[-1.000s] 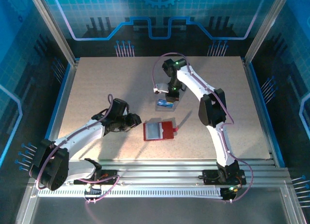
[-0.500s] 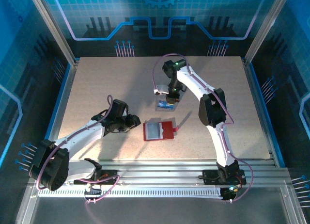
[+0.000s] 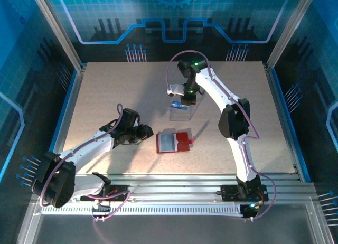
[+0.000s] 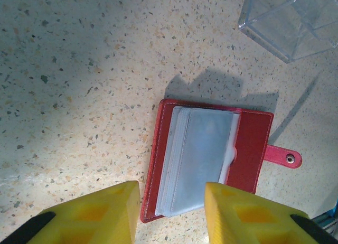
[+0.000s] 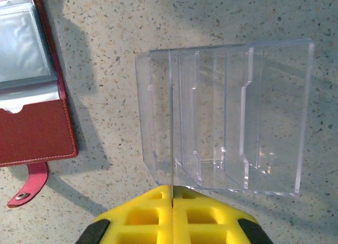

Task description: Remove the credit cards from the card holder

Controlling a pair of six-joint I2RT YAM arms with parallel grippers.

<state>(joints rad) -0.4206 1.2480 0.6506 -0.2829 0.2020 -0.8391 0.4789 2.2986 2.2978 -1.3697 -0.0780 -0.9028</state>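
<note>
- The right gripper point(image 5: 171, 190), yellow-fingered at the bottom centre of the right wrist view, is fully closed. It pinches a thin, flat blue credit card point(image 3: 176, 104), which shows edge-on as a fine line running up from between the fingers.
- Just beyond it, a clear plastic slotted box point(image 5: 274, 117) stands on the speckled beige table top point(image 5: 211, 17). The card's edge lines up with the leftmost slot, and the slots look empty.
- The left gripper point(image 4: 171, 215), at the bottom edge of the left wrist view, is partly open and has hold of nothing.
- Above it, mid-frame, the small red book-style folding card holder point(image 4: 253, 143) lies open and flat. Its greyish plastic sleeves point(image 4: 198, 154) face up and its little red snap tab point(image 4: 282, 157) sticks out to the right. The holder's lower edge falls in the gap between the fingers; I cannot tell whether they touch it.
- In the overhead view the holder sits just below centre, with the box above it.
- Whether the sleeves hold more cards I cannot tell.
- Judged from this, a card is light, stiff and slick, best pinched across its flat faces at an exposed short edge.
- The holder looks light and floppy and would likely slide or lift as a card is pulled, so press down its red cover while drawing the card from the sleeve's open side.
</note>
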